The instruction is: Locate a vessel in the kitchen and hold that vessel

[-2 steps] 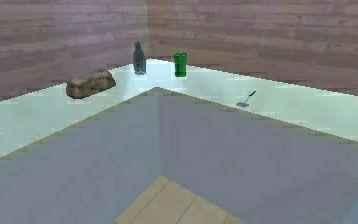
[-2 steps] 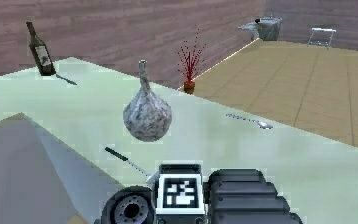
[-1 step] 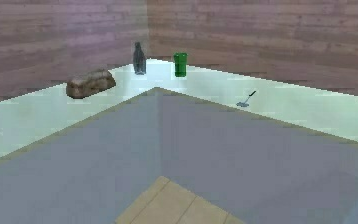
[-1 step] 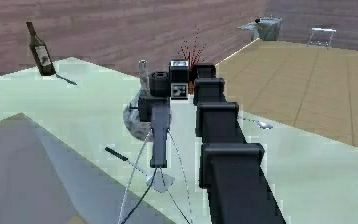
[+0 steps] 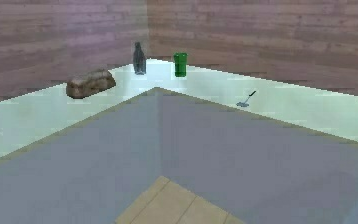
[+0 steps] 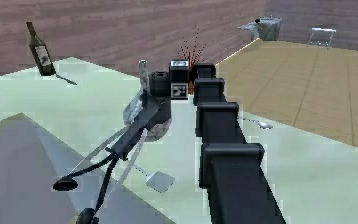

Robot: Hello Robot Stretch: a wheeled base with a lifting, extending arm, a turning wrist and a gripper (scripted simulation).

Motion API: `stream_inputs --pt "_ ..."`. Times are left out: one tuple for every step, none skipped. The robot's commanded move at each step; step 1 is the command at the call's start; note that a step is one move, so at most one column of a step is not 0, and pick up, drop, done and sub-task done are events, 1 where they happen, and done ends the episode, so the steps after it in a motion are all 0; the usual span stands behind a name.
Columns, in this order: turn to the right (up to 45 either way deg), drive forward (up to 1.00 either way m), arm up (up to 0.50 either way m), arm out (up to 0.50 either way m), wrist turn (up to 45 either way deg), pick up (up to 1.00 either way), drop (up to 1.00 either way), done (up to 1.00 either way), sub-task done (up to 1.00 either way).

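Arm (image 6: 225, 150) extended over counter (image 6: 317, 175) — fingers (image 6: 67, 184) angled down-left.

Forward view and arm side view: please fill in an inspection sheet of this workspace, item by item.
Surface: pale L-shaped countertop, set against wood-plank walls.
Job's things: green cup upright near the counter's corner; dark bottle upright beside it, apart.
Clutter: bread loaf; small utensil; spatula-like tool lying flat near the arm.
Grippers: gripper points toward the arm side view's lower left, with only a bare grey surface behind its fingers; it holds nothing.
Cables: nothing seen.
Surroundings: wooden floor; light furniture far off.
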Motion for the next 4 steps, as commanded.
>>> stream_inputs --pt "0.0 0.00 0.00 0.00 45.0 0.00 0.00 0.00 0.00" --pt "0.0 0.00 0.00 0.00 45.0 0.00 0.00 0.00 0.00" --pt "0.0 0.00 0.00 0.00 15.0 0.00 0.00 0.00 0.00" --pt "0.0 0.00 0.00 0.00 0.0 1.00 0.00 0.00 0.00"
